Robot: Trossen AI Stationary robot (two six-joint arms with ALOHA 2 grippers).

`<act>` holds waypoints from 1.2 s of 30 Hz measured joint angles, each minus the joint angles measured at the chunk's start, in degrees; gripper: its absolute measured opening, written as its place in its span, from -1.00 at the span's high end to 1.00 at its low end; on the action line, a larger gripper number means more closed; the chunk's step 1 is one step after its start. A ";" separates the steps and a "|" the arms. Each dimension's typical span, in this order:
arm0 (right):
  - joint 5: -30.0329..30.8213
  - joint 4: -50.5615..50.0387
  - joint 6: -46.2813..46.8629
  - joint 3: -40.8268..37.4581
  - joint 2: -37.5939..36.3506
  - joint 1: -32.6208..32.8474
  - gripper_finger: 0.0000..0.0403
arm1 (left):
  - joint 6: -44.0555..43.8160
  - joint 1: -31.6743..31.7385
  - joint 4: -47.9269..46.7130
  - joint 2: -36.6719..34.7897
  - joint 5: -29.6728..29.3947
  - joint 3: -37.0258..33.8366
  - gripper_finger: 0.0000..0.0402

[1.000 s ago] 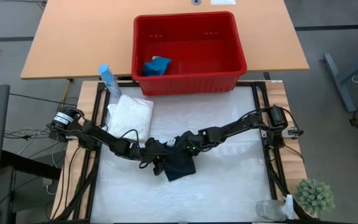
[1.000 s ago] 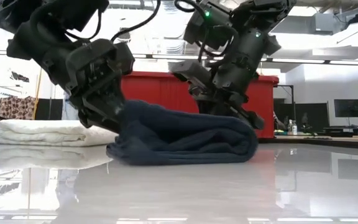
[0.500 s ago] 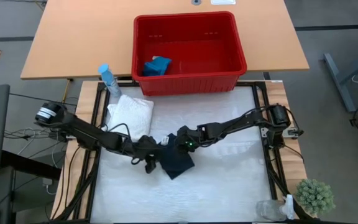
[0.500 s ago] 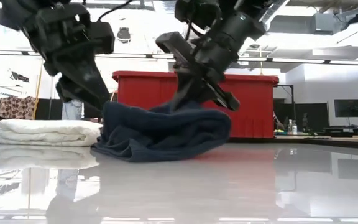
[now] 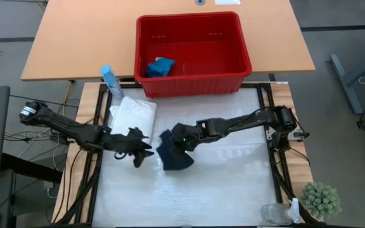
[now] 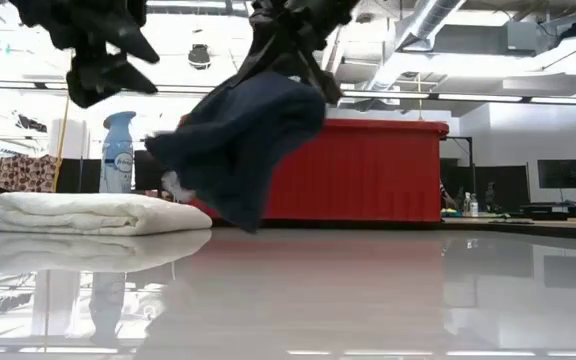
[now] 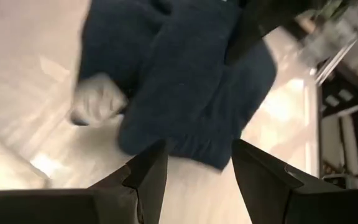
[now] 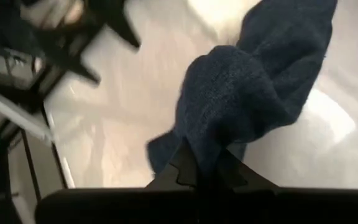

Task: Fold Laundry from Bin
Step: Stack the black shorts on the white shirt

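The right pincer (image 5: 177,140) is clamped tight on the dark navy cloth (image 5: 173,155), holding it up off the desk (image 5: 233,183). In the low view the cloth (image 6: 238,145) hangs clear of the glossy surface, its long axis slanting from the grip at its upper end down toward the side of the white folded cloth (image 6: 88,212), with the lowest corner pointing down at the desk. From above, the navy bundle runs from the pincer toward the front edge of the desk, left of its middle. In the right wrist view the cloth (image 8: 253,93) is bunched between the two closed fingers (image 8: 188,165).

The left pincer (image 5: 141,152) sits just beside the navy cloth, apart from it, with its fingers (image 7: 148,177) spread and nothing between them.

The white lacy cloth (image 5: 133,117) lies folded flat near the desk's back left corner, its long axis running front to back. The red bin (image 5: 233,79) stands on the wooden table behind, long side across, with the small teal cloth (image 5: 160,67) in its left part. A blue-capped spray bottle (image 5: 111,81) stands left of the bin; its label shows in the low view (image 6: 117,150) but cannot be read.
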 joint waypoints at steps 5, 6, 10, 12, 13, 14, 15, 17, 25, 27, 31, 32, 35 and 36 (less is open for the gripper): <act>0.36 0.51 -2.99 3.72 0.51 -3.44 0.85 | -0.47 0.02 -1.48 -6.87 -1.40 0.00 0.16; 0.36 0.85 -3.55 3.98 0.52 -4.10 0.85 | -0.48 0.02 -1.47 -8.18 -1.45 0.00 0.16; 0.32 5.48 -4.49 4.16 0.52 -6.22 0.85 | -0.52 0.02 -1.48 -12.90 -1.47 0.00 0.16; -0.24 7.96 -4.57 4.16 0.52 -7.08 0.85 | -0.61 0.02 -1.44 -15.08 -1.50 0.00 0.16; -0.81 9.48 -4.59 4.16 0.52 -7.44 0.85 | -0.54 0.02 -1.37 -16.07 -1.67 0.00 0.16; -1.14 10.64 -4.57 4.16 0.52 -7.83 0.85 | -0.50 0.02 -1.35 -16.99 -2.07 0.00 0.16; -1.17 11.63 -4.59 4.16 0.52 -8.10 0.85 | -0.50 0.02 -1.51 -17.91 -2.55 0.00 0.16; -1.17 13.37 -4.59 4.16 0.52 -8.78 0.85 | 0.18 0.02 -1.32 -19.64 -2.97 0.00 0.16; -1.21 21.84 -4.57 4.16 0.57 -11.51 0.85 | 2.82 0.02 0.44 -25.21 -5.89 0.00 0.16; -1.21 24.00 -4.57 4.16 0.57 -12.18 0.85 | 3.96 0.02 1.14 -26.44 -6.04 0.00 0.16; -1.13 28.67 -4.52 4.17 0.64 -13.33 0.85 | 5.64 0.02 1.98 -28.45 -7.30 0.00 0.16; -1.12 29.62 -4.47 4.39 1.30 -13.63 0.85 | 6.00 0.02 2.13 -28.84 -7.52 0.00 0.16; -1.63 29.53 -4.20 7.95 4.44 -14.03 0.85 | 6.98 0.02 2.14 -29.60 -8.34 0.00 0.16; -1.88 29.49 -4.57 10.39 6.43 -14.01 0.85 | 7.23 0.02 2.27 -29.66 -8.59 0.00 0.16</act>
